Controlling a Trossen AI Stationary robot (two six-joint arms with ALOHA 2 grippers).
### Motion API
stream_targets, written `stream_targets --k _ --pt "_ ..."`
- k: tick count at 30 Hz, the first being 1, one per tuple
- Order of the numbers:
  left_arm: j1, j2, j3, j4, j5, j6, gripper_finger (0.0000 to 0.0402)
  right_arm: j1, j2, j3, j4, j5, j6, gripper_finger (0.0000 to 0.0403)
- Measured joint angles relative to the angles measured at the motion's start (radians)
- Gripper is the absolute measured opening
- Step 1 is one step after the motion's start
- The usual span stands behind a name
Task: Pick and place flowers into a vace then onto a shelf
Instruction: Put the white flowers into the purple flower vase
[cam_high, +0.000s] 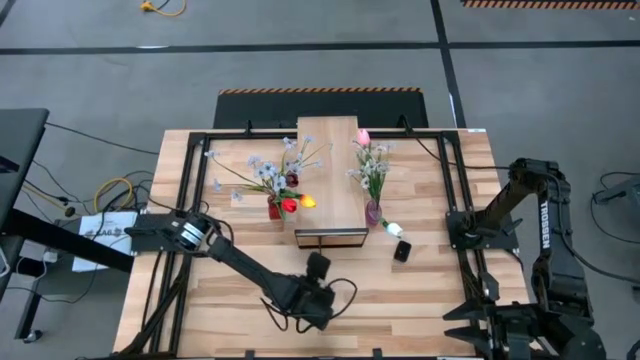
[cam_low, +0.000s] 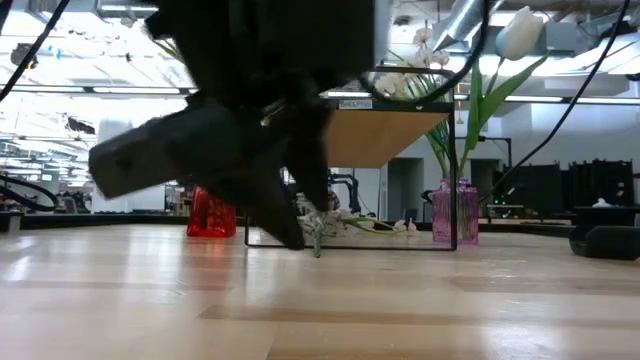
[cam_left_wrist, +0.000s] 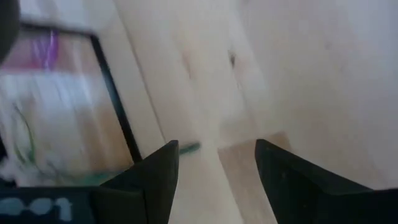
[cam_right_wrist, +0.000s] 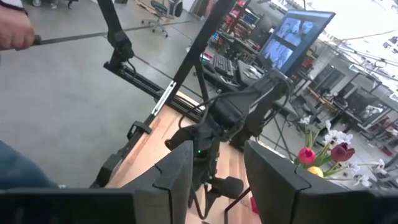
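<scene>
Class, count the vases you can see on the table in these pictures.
2: a red vase left of the shelf, and a purple vase by the shelf's near-right corner. Both hold flowers; none seems hidden.

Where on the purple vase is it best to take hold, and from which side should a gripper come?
Hold the purple vase round its glass body, below the mouth, coming level from the right. It stands upright, its flowers spread above the mouth and block a grip from above, and the shelf stands close on its left.
</scene>
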Motion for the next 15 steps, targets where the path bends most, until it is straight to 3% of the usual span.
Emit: stream_targets --k 5,8,11,15 --pt "0.004 0.005 0.036 -0.021 -0.018 0.225 0.0203 0.000 0.000 0.000 -0.007 0.000 0.021 0.0137" --pt "0.015 0.005 0.038 -0.030 -0.022 0.270 0.0203 0.000 0.000 0.000 -0.007 0.000 0.036 0.0138" --pt "0.038 0.005 0.038 -0.029 -0.003 0.197 0.0200 0.000 0.000 0.000 -0.007 0.000 0.052 0.0138" --pt "0.065 0.005 0.037 0.054 0.005 -0.023 0.0190 0.000 0.000 0.000 -0.007 0.000 0.052 0.0136"
